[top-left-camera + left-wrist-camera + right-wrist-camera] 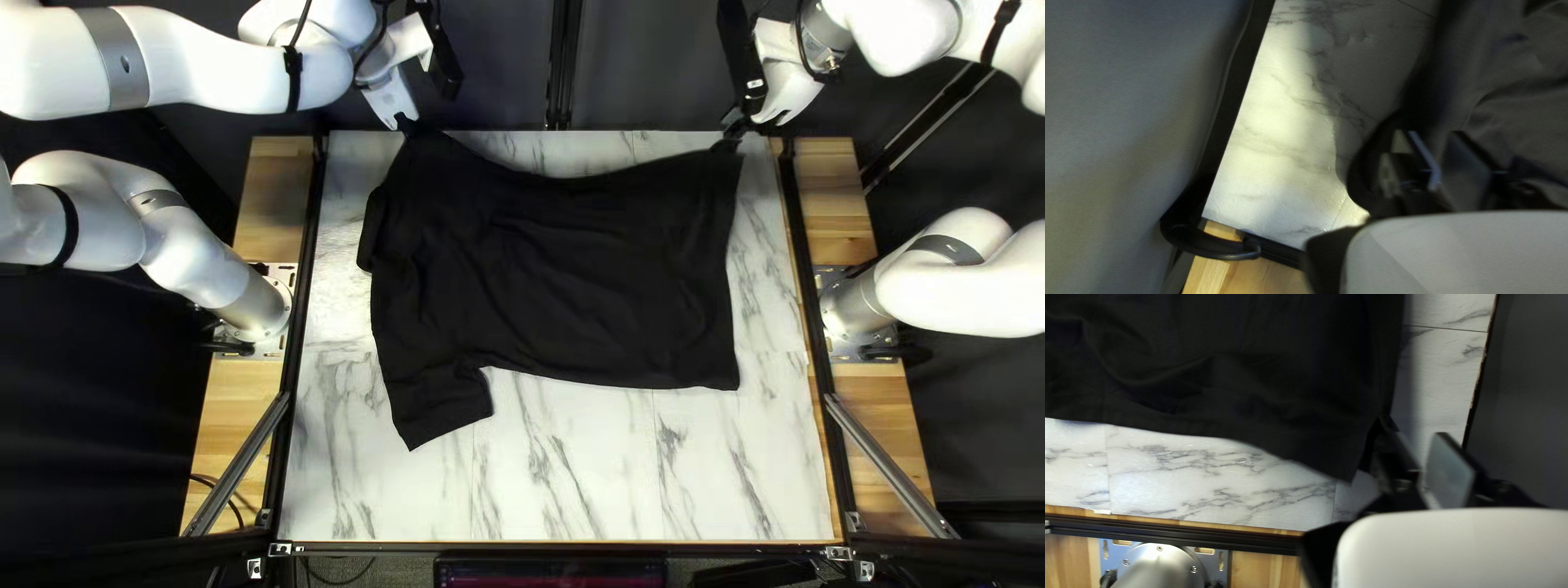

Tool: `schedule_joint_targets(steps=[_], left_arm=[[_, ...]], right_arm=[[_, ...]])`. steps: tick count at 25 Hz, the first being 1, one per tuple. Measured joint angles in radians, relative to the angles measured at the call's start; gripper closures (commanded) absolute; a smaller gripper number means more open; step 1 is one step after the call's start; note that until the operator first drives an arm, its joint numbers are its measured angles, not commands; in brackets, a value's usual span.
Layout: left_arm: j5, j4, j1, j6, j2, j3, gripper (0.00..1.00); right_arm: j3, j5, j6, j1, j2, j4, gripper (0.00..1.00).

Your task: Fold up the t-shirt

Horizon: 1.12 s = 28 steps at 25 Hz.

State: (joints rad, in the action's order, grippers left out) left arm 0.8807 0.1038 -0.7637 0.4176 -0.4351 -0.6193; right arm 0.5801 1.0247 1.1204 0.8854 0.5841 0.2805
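Note:
A black t-shirt (566,261) lies spread and wrinkled on the marble-patterned table, one sleeve (441,403) pointing toward the near edge. At its far left corner is my left gripper (405,122); my right gripper (742,124) is at its far right corner. In the left wrist view, my left gripper (1444,160) has its fingers apart, with the shirt (1513,92) ahead and beside them. The right wrist view has my right gripper (1418,457) open, one finger close against the corner of the shirt (1263,392); whether they touch is unclear.
Marble tabletop (588,479) shows along the near side and both sides of the shirt. Dark rails border the table, with wooden strips (833,207) outside them. Behind the far edge hangs a dark curtain (642,65).

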Motion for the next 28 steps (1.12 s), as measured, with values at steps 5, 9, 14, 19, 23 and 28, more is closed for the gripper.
schedule_joint_targets(steps=[5,9,14,19,23,28], left_arm=[[0.045,-0.014,0.034,-0.042,-0.077,0.009,0.00],[0.082,-0.035,0.106,-0.110,-0.168,0.033,0.00],[0.118,-0.071,0.256,-0.228,-0.304,0.104,0.00],[0.156,-0.148,0.494,-0.432,-0.436,0.192,0.00],[0.184,-0.208,0.657,-0.562,-0.515,0.253,0.00],[0.192,-0.222,0.681,-0.587,-0.531,0.264,0.00]], right_arm=[[0.007,0.063,-0.037,0.002,0.072,0.000,0.00],[-0.006,0.113,-0.129,-0.072,0.168,-0.024,0.00],[-0.049,0.205,-0.332,-0.261,0.347,-0.074,0.00],[-0.101,0.258,-0.664,-0.618,0.479,-0.147,0.00],[-0.127,0.239,-0.851,-0.860,0.498,-0.201,0.00],[-0.133,0.226,-0.887,-0.899,0.498,-0.216,0.00]])
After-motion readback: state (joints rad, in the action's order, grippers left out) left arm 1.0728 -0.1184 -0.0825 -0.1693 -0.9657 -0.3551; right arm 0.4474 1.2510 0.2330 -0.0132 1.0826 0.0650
